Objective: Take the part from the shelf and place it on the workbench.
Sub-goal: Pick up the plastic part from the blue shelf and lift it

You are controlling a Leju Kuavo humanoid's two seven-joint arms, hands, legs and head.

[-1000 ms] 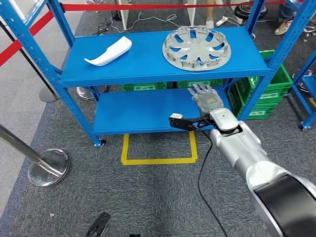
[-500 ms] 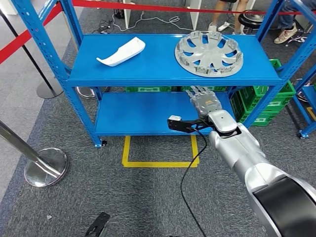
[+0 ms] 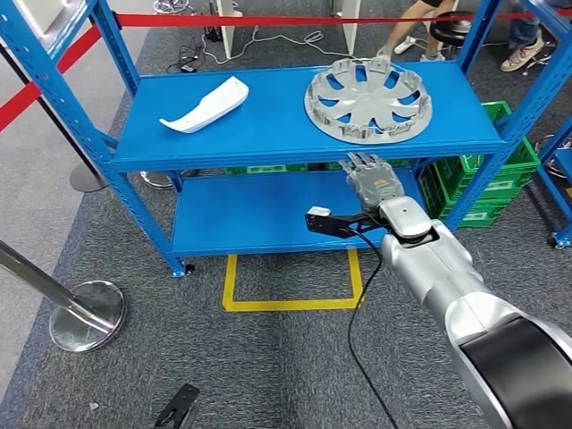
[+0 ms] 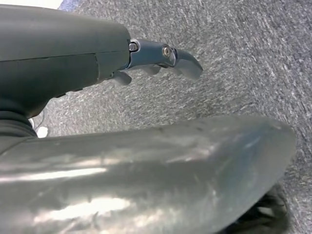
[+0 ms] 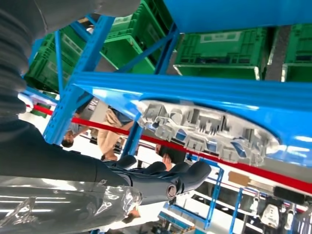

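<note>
- The blue shelf (image 3: 270,116) has two decks. On the top deck lie a silver wheel cover (image 3: 367,100), flat and toward the right end, and a white curved part (image 3: 205,105) toward the left, the two well apart.
- The lower deck (image 3: 263,214) is bare blue where I can see it.
- The right hand (image 3: 372,180) is raised in front of the shelf, just below the top deck's front edge and under the wheel cover. Its fingers are stretched out and it holds nothing; it touches neither part.
- In the right wrist view the wheel cover (image 5: 206,130) sits just beyond the fingers (image 5: 184,175).
- The left hand (image 4: 162,58) hangs over grey carpet, fingers lightly curved, nothing in it.
- Green crates (image 3: 502,170) stand behind and right of the shelf; I cannot tell their contents.
- A yellow taped square (image 3: 291,281) marks the floor before the shelf.
</note>
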